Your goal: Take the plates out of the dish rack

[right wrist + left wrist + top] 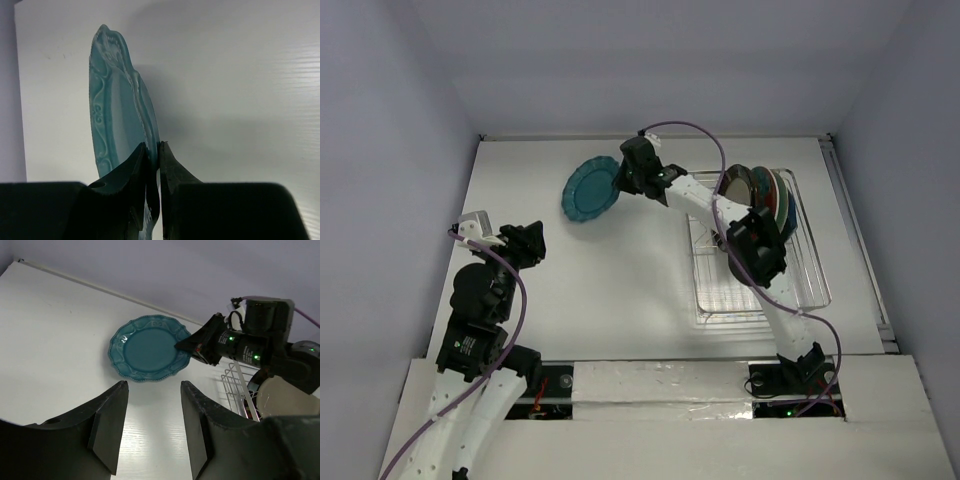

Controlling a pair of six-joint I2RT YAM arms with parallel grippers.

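The right gripper is clamped tight on the rim of the scalloped teal ceramic plate, held over the white table left of the chrome wire dish rack. I'd lower it flat before letting go. The left gripper gapes wide, holding nothing.

No writing, label, brand mark or number can be read in any of the three views.
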